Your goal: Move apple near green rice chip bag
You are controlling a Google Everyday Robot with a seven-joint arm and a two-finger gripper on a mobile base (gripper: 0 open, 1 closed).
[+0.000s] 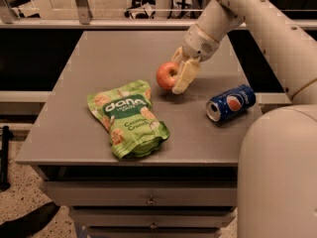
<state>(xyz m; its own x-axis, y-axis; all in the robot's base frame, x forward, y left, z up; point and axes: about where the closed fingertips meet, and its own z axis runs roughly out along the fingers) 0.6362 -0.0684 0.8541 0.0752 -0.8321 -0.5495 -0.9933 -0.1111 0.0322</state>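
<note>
The bag point(128, 118) is laid flat on the left half of the table point(64, 133), its printed face up and its lower end near the front edge. It is puffed and crinkled; whether it is sealed cannot be told, and nothing of its contents is seen apart from the chips pictured on it.

To the right of it and further back, the apple point(166, 75) is found near the middle of the table, close to the bag's upper right corner but apart from it. The apple is clasped by the gripper point(173, 74), which is closed round it from the right. One pale finger point(182, 77) is pressed against the apple's near right side, and the other is partly hidden behind it. A shadow is cast on the table just below the apple; whether the apple touches the surface cannot be told.

Further right, the can point(231, 103) is laid on its side near the right edge, its top end turned to the left front, well apart from the apple. What is inside it is not shown.

The white arm point(267, 29) is brought down from the upper right.

The table is grey and matte, with three shut drawers point(148, 200) below its front edge. A speckled floor point(20, 202) is seen at lower left, and a rail point(99, 21) is run along behind the table.
</note>
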